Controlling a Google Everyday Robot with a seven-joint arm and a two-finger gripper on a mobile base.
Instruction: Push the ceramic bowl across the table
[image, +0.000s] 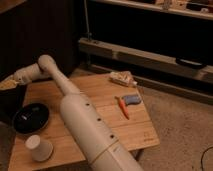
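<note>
The black ceramic bowl (31, 117) sits on the left side of the light wooden table (102, 90), just behind a small white paper cup (39, 148). My white arm rises from the bottom of the view, bends at an elbow (45, 63) and reaches left. The gripper (8, 85) is at the far left edge of the view, by the table's far left corner, beyond and above the bowl and apart from it.
An orange carrot-like item (123, 108) and a blue-grey object (132, 100) lie on the right part of the table. A small packet (122, 78) lies near the far edge. A low shelf unit (150, 55) stands behind, and dark wood panelling is on the left.
</note>
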